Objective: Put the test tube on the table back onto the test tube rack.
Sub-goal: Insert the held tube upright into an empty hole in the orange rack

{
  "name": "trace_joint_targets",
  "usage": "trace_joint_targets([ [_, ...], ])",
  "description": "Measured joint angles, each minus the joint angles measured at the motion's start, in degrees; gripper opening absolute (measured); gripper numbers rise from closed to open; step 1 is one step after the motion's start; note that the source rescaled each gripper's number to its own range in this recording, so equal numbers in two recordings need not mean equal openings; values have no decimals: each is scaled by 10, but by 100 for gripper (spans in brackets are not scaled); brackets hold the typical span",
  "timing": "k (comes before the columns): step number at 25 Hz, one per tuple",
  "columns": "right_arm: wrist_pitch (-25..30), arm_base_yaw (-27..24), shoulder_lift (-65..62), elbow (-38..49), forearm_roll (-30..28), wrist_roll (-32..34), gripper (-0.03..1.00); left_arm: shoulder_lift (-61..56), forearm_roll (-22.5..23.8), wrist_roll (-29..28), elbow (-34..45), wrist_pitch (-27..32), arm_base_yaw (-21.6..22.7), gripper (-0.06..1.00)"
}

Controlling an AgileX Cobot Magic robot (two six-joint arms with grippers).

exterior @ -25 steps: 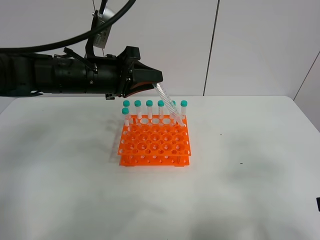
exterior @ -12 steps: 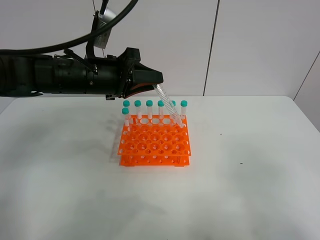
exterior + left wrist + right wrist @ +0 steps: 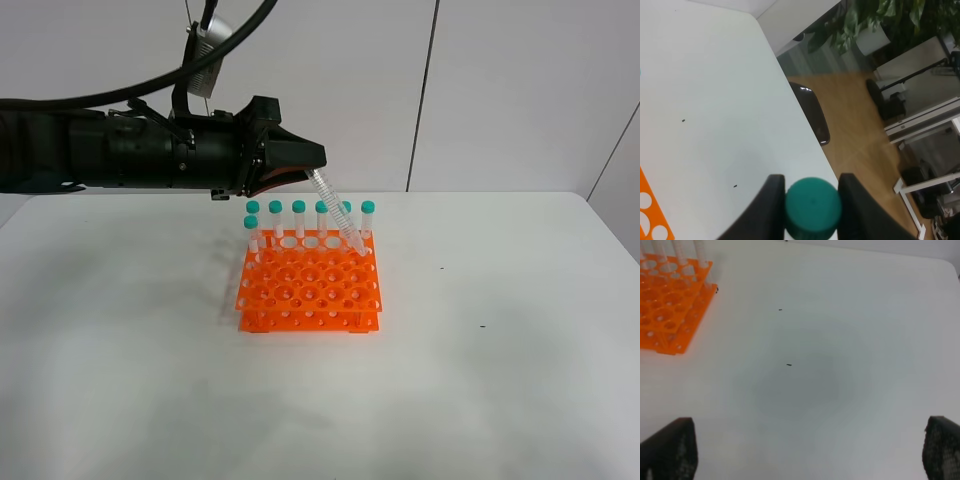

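My left gripper (image 3: 312, 166) hangs above the back of the orange test tube rack (image 3: 310, 290) and is shut on the test tube (image 3: 338, 215). The tube is clear and slants down to the right, its tip at the rack's back right holes. In the left wrist view its teal cap (image 3: 812, 207) sits between two dark fingers (image 3: 771, 205). Several other teal-capped tubes (image 3: 299, 215) stand upright along the rack's back row and left side. My right gripper (image 3: 807, 442) is open over the bare white table (image 3: 815, 365), to the right of the rack (image 3: 670, 305).
The white table (image 3: 500, 350) stretches wide around the rack. Past the table's right edge in the left wrist view are a wooden floor (image 3: 855, 115), a dark seat (image 3: 812, 117) and potted plants (image 3: 875, 20). A white wall stands behind the table.
The left gripper and the tilted tube have held almost still. A dark bit at the exterior view's right edge a second ago is out of frame now.
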Motion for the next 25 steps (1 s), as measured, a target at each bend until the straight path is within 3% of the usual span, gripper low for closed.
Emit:
trace_joint_targets([
  [13,0,0,0,0,1,0,100,-53,16,-3,-35,-5,0,0],
  [18,0,0,0,0,2,0,100,-108,94,-2,-41,-46,0,0],
  [25,0,0,0,0,2,0,100,-149,241,-13,-41,-129,0,0],
])
